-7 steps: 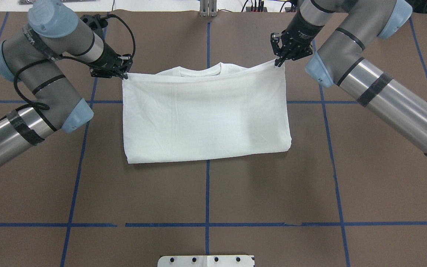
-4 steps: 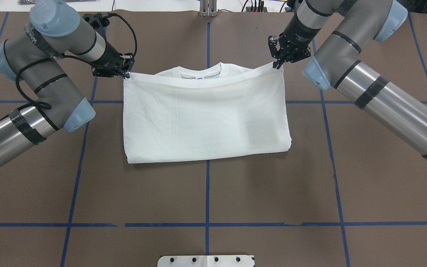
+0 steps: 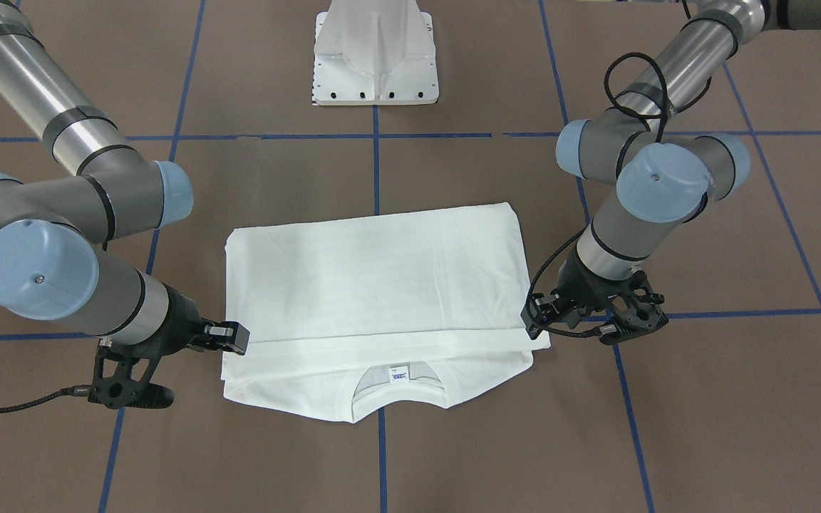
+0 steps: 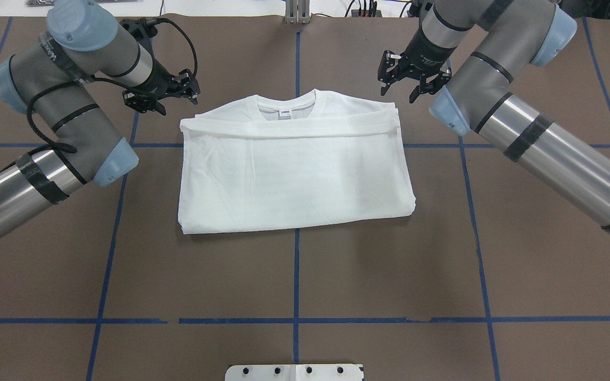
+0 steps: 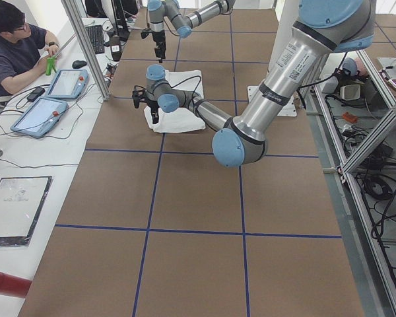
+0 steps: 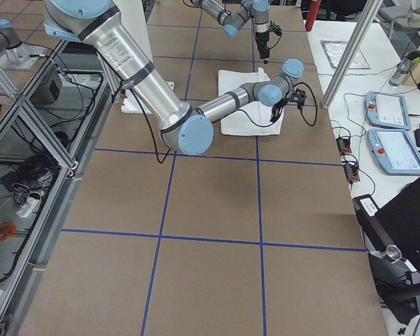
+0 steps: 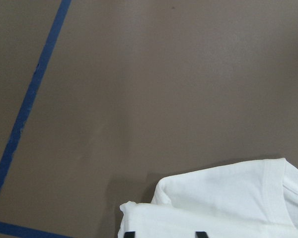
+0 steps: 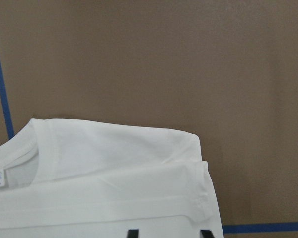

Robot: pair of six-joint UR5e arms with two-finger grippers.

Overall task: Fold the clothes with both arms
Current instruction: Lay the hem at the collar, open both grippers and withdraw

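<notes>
**Shirt's folded in half, both grippers off it: where to grab next?**

The white shirt (image 4: 294, 180) lies in the middle of the table (image 4: 294, 275) as a flat rectangle. Its hem edge (image 4: 289, 129) sits just short of the collar (image 4: 286, 103), with the neck label (image 4: 285, 112) showing. The left gripper (image 4: 177, 100) and right gripper (image 4: 397, 96) hover just beyond the far corners, jaws spread and holding nothing. The fabric looks thin, light and floppy, so I reckon it sags and the layers slide if you grab it mid-edge. I'd pinch every layer right at the corners of one side, low and square, and move both sides in step so it doesn't skew.
</notes>
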